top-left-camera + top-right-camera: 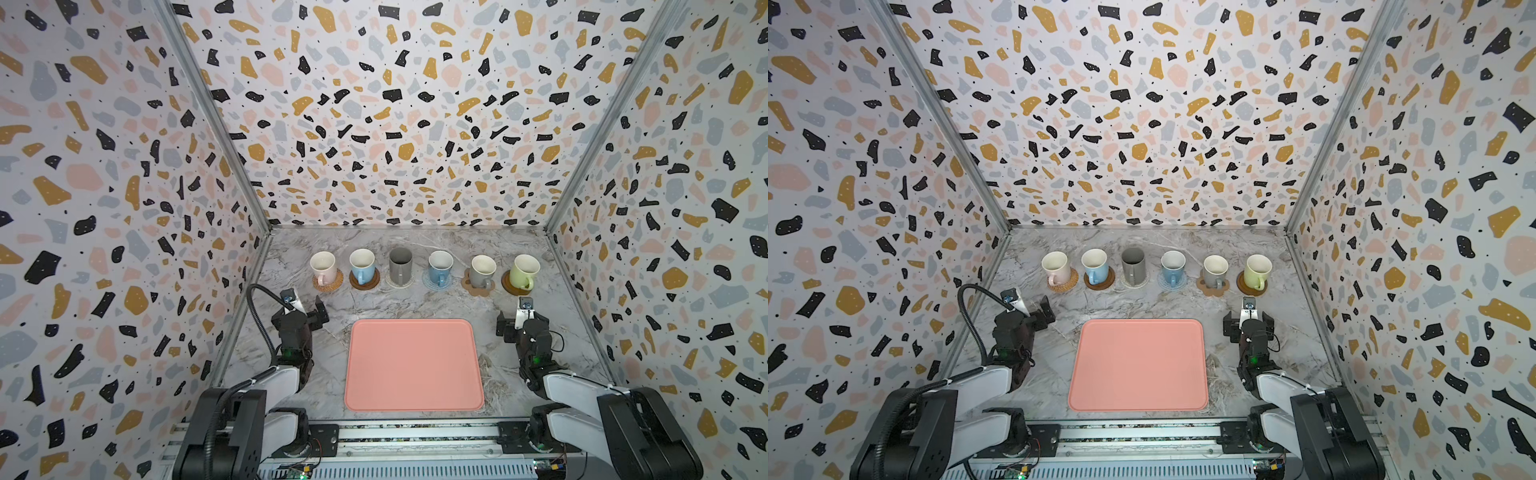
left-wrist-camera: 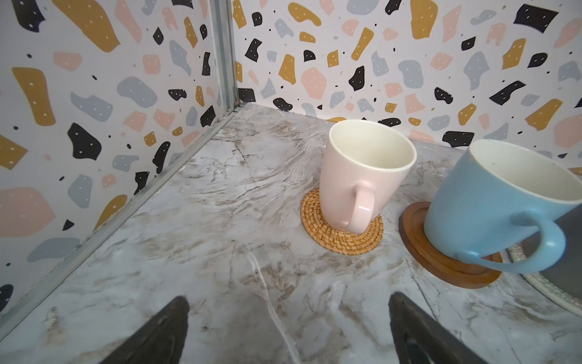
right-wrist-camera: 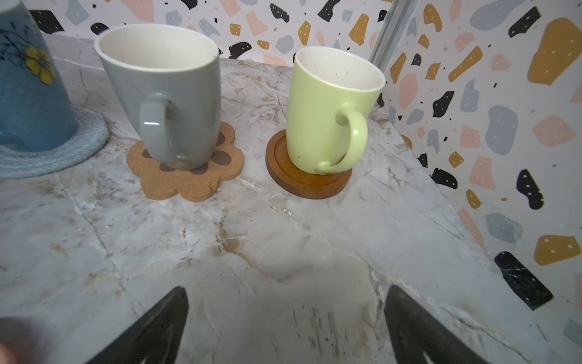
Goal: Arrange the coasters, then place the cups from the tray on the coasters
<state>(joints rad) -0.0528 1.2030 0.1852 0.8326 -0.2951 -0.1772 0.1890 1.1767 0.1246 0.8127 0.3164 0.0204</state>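
Note:
Several cups stand in a row at the back of the table, each on its own coaster. The pale pink cup [image 1: 323,266] sits on an orange woven coaster [image 2: 341,233], and the light blue cup [image 2: 491,201] on a dark brown disc [image 2: 441,268]. The grey cup [image 3: 167,104] is on the tan paw coaster [image 3: 185,182], the light green cup [image 3: 327,119] on a brown disc [image 3: 302,186]. The salmon tray [image 1: 413,365] lies bare in front. My left gripper [image 1: 307,309] [image 2: 289,299] is open left of it. My right gripper [image 1: 521,320] [image 3: 286,290] is open on its right.
A dark grey cup [image 1: 400,262] and a blue cup [image 1: 440,266] fill the middle of the row, on woven mats. Speckled walls close in the table on three sides. The arms' rail [image 1: 415,440] runs along the front edge.

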